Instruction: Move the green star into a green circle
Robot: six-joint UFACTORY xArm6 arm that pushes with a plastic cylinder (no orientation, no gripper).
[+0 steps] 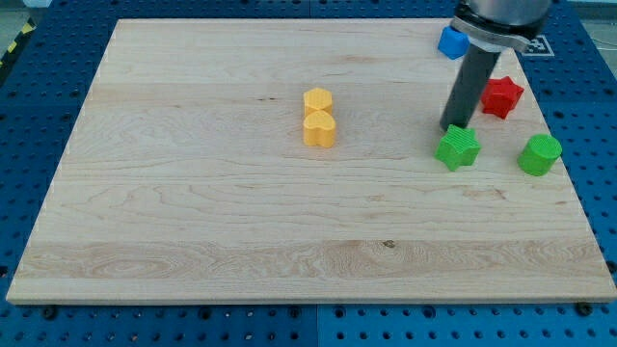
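Note:
The green star (458,147) lies on the wooden board (241,222) at the view's right. The green circle (539,154) lies further right of it, near the board's right edge, with a gap between them. My tip (451,126) is at the star's upper left edge, touching or almost touching it. The dark rod rises from there toward the view's top right.
A red star (501,96) lies just right of the rod, above the green blocks. A blue block (452,41) sits near the board's top edge, partly behind the arm. A yellow hexagon (317,99) and a yellow heart (320,128) touch each other near the board's middle.

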